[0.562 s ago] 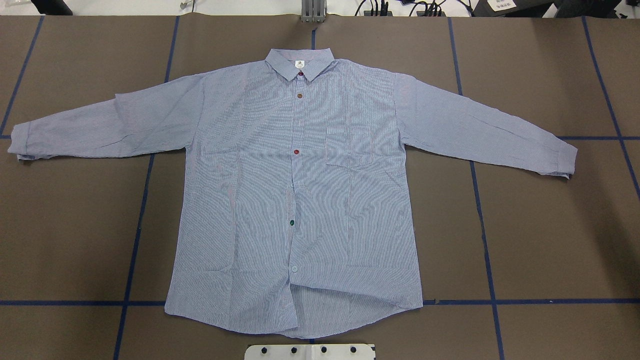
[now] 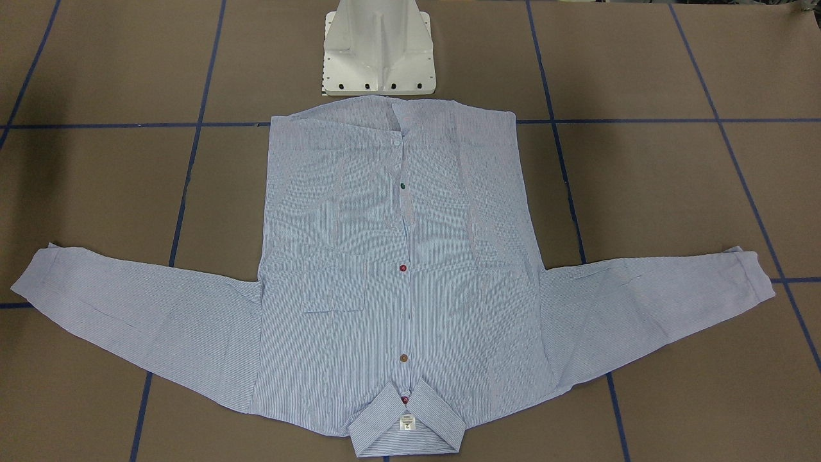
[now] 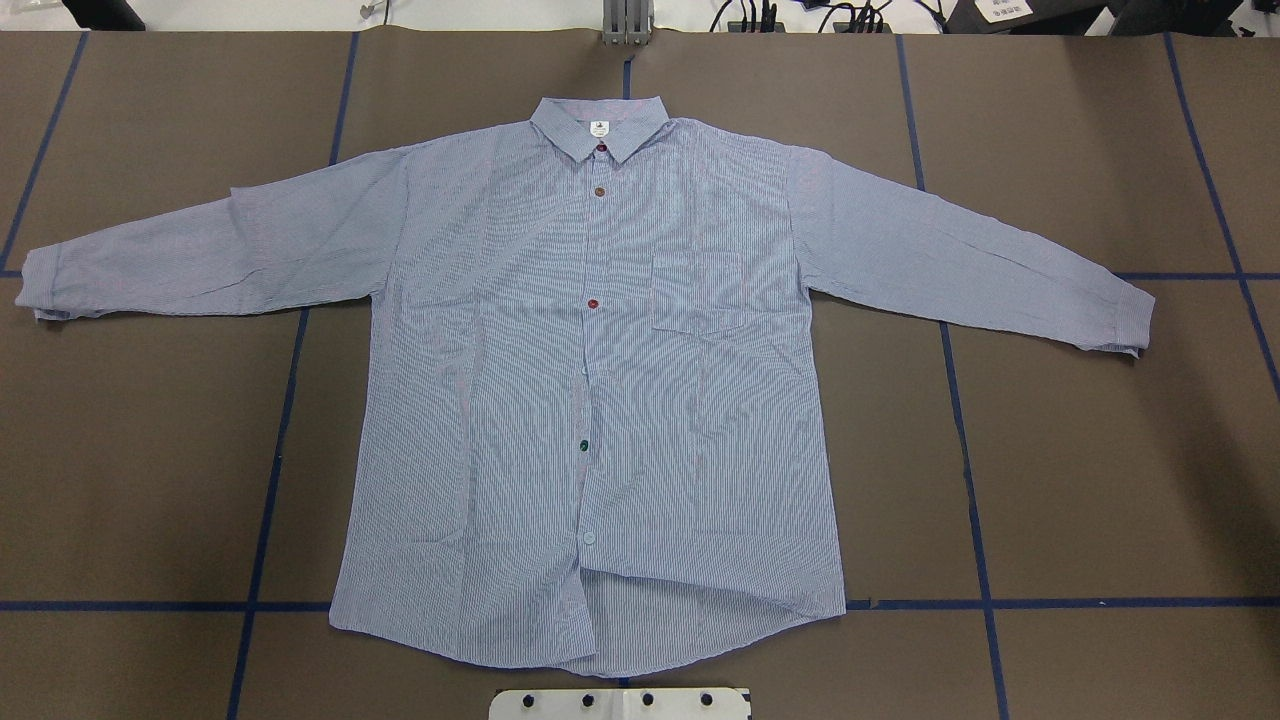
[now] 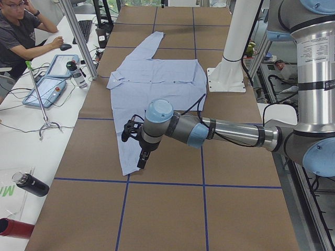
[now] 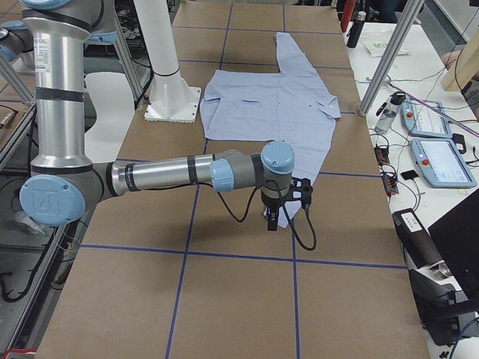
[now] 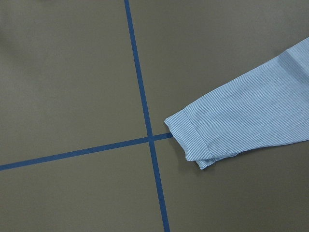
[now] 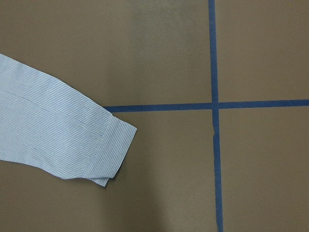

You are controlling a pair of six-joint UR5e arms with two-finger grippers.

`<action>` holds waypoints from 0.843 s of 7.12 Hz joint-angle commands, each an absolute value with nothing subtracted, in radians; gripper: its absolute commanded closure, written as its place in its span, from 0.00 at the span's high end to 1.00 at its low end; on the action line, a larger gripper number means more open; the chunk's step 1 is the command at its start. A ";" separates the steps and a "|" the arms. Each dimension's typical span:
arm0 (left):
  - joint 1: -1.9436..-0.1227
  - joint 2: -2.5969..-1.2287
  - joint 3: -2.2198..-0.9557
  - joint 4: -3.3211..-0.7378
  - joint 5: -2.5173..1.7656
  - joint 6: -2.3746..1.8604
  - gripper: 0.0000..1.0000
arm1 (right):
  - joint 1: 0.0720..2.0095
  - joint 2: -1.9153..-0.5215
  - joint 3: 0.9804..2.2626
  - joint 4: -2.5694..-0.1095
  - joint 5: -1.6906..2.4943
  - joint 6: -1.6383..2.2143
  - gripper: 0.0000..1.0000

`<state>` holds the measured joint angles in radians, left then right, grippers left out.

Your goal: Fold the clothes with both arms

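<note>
The left claw (image 4: 141,157) hangs point-down over the end of the near sleeve in the left side view. No closer picture shows it, so I cannot tell whether its fingers are spread or pressed together. The right claw (image 5: 272,221) hangs the same way over the other sleeve's end in the right side view, and its state is equally unreadable. Neither wrist camera catches a fingertip.

Beneath the left wrist the left cuff (image 6: 190,140) lies flat on the desk (image 3: 1100,480), just beside a crossing of blue tape lines (image 6: 149,137); beneath the right wrist the right cuff (image 7: 113,150) lies flat too, its corner just under a tape line. By my reading nothing is held yet and folding has not begun.

Further out, the shirt (image 3: 600,400) is spread front-up in the middle of the desk and buttoned. Its collar (image 3: 600,125) is on the far side from the robot, its hem (image 3: 600,650) just short of the white pedestal (image 2: 378,51), and both sleeves are stretched wide apart.

The cloth looks thin, light and limp; it should sag from any pinch, drag on the brown covering and wrinkle easily; it will hold no shape of its own. The cuffs are doubled and firmer, so they seem the surest hold for turning the sleeves in. For the body, shoulder and hem corners should serve, taking both layers together; catching only the top layer would likely pull the front askew.
</note>
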<state>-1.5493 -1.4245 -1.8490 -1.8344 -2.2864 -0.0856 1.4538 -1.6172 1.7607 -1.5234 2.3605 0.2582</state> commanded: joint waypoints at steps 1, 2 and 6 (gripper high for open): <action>-1.549 -1.424 -1.853 -1.836 -2.284 -0.084 0.99 | 1.416 -1.623 1.735 -1.522 2.359 0.259 1.00; -1.549 -1.424 -1.853 -1.836 -2.283 -0.084 0.99 | 1.346 -1.611 1.729 -1.520 2.356 0.261 1.00; -1.549 -1.424 -1.855 -1.856 -2.283 -0.086 0.99 | 1.221 -1.569 1.556 -1.132 2.359 0.773 1.00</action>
<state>-1.5493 -1.4235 -1.8535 -1.8537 -2.2826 -0.0858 1.2665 -1.5697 1.6162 -1.3177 2.3585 0.5538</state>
